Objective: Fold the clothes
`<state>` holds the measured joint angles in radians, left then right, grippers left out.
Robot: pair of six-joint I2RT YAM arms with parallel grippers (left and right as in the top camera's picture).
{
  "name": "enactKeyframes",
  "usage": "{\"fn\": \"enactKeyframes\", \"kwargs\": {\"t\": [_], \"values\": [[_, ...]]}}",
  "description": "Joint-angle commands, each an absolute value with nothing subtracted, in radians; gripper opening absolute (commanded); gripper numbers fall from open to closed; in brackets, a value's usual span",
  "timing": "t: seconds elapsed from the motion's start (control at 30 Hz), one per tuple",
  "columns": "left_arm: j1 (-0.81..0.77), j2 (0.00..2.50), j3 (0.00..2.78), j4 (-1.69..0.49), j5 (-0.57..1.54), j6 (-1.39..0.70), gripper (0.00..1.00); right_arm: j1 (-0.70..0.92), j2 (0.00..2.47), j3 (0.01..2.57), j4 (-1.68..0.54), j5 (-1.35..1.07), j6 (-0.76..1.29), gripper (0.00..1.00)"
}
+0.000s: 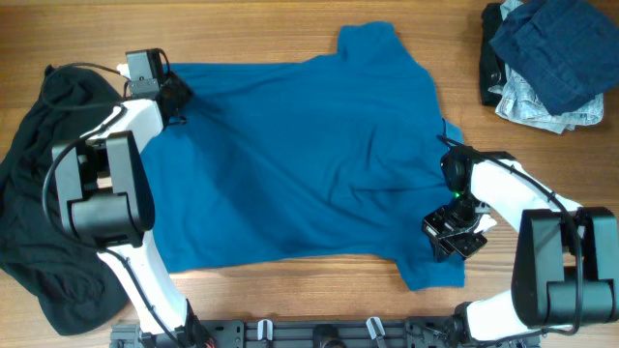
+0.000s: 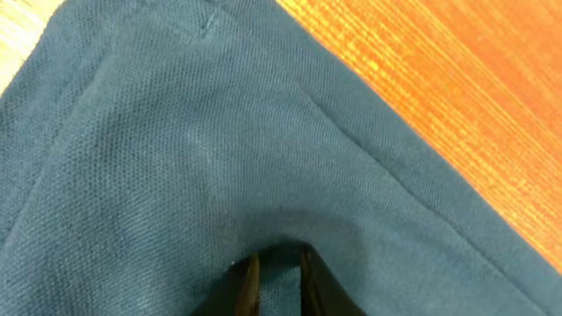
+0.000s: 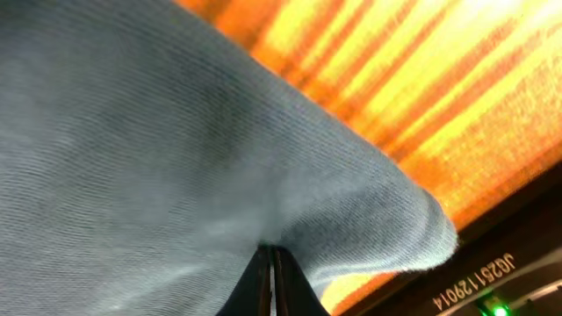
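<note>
— Home, or lab?
— Looks like a robotics lab bench. 2 robot arms, left arm (image 1: 102,188) and right arm (image 1: 561,261), based on a dark rail (image 1: 319,333) at the edge of a wood-grain table (image 1: 290,29).
— Anything domestic?
— Just laundry: teal shirt (image 1: 290,155), black garment (image 1: 34,242), denim heap (image 1: 546,58). Also a serial label (image 3: 479,281) on the hardware.

The left arm reaches along the left side of the shirt (image 1: 290,164) to its far-left corner, wrist bent down. The left gripper (image 1: 177,97) has its fingers (image 2: 250,285) nearly together, over the shirt. The right arm bends over the shirt's right edge. The right gripper (image 1: 447,242) sits at the near-right sleeve, fingers (image 3: 262,285) pressed tight on the cloth.
</note>
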<state>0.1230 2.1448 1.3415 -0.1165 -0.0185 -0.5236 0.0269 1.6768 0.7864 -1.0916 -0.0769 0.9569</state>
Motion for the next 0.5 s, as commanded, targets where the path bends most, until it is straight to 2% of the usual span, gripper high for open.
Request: {"fn": "enactKeyframes", "kwargs": {"t": [0.0, 0.07, 0.17, 0.23, 0.3, 0.4, 0.47], "values": [[0.128, 2.187, 1.404, -0.234, -0.065, -0.474, 0.20, 0.024, 1.562, 0.829, -1.094, -0.047, 0.944, 0.04], [0.108, 2.155, 1.467, -0.336, -0.065, -0.474, 0.20, 0.024, 1.485, 0.882, -1.105, -0.048, 0.900, 0.04], [0.064, 2.045, 1.528, -0.479, -0.044, -0.479, 0.22, 0.024, 1.409, 1.038, -1.033, -0.150, 0.568, 0.05], [0.030, 1.962, 1.529, -0.612, -0.016, -0.512, 0.24, 0.024, 1.430, 1.142, -1.008, -0.150, 0.508, 0.04], [0.002, 1.925, 1.529, -0.812, 0.006, -0.620, 0.19, 0.024, 1.479, 1.193, -0.959, -0.155, 0.472, 0.04], [-0.037, 1.932, 1.505, -1.047, 0.104, -0.645, 0.12, 0.024, 1.617, 1.199, -0.869, -0.213, 0.436, 0.04], [-0.057, 1.944, 1.443, -1.082, 0.101, -0.649, 0.08, 0.024, 1.740, 1.199, -0.798, -0.262, 0.401, 0.04]]}}
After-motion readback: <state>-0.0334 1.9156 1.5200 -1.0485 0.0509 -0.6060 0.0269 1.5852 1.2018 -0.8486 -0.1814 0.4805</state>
